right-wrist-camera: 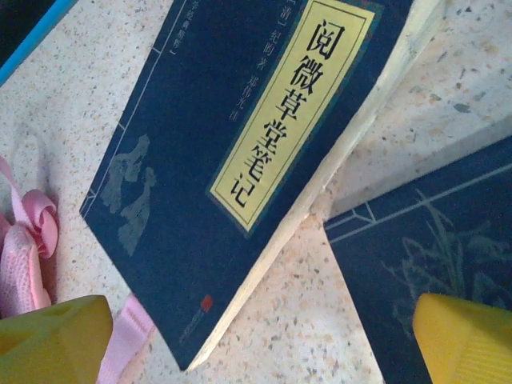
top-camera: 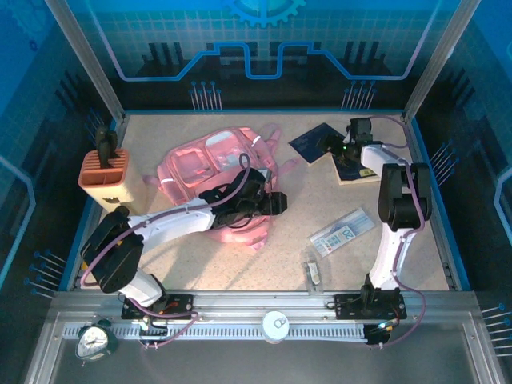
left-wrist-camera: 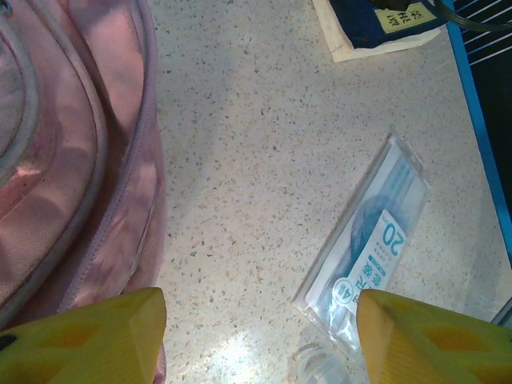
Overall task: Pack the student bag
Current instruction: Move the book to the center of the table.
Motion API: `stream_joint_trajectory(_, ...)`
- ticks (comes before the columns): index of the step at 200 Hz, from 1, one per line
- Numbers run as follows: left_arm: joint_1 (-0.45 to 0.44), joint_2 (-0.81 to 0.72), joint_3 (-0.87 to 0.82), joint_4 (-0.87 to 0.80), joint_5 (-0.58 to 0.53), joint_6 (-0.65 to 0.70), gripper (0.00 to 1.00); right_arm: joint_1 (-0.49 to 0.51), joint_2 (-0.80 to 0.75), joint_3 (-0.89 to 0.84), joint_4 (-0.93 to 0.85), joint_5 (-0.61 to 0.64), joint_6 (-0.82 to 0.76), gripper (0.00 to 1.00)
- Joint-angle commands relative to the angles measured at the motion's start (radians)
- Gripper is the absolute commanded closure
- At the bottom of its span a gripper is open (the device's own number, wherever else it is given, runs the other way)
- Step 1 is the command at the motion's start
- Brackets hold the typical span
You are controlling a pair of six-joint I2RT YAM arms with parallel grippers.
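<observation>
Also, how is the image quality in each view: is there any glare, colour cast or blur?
Top external: blue light tints the walls, and the student bag glows overexposed pink. Left wrist: a bright glare patch on the table near the bottom edge; the plastic packet is readable. Right wrist: the title on the book is sharp, the yellow fingertips are blurred.

L-wrist: student bag (left-wrist-camera: pixel 72 160) cut at edge | R-wrist: 2nd book (right-wrist-camera: pixel 432 232) cut at edge
</observation>
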Motion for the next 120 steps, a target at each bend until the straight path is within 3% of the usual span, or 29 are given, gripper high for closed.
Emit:
stream_joint_trajectory(1,-0.006,0.016,0.032,-0.002,-0.022,0.005,0.35,-0.012,0.046,0.033,-0.064,-0.029,-0.011,0.03)
stream_joint_trajectory(63,-0.006,-0.004,0.025,-0.023,-0.045,0.0,0.34,0.0,-0.009,-0.15,0.002,-0.164,0.04,0.01)
stream_joint_trajectory(120,-0.006,-0.069,-0.009,-0.036,-0.091,-0.001,0.34,0.067,-0.197,-0.398,0.007,-0.208,0.008,0.0)
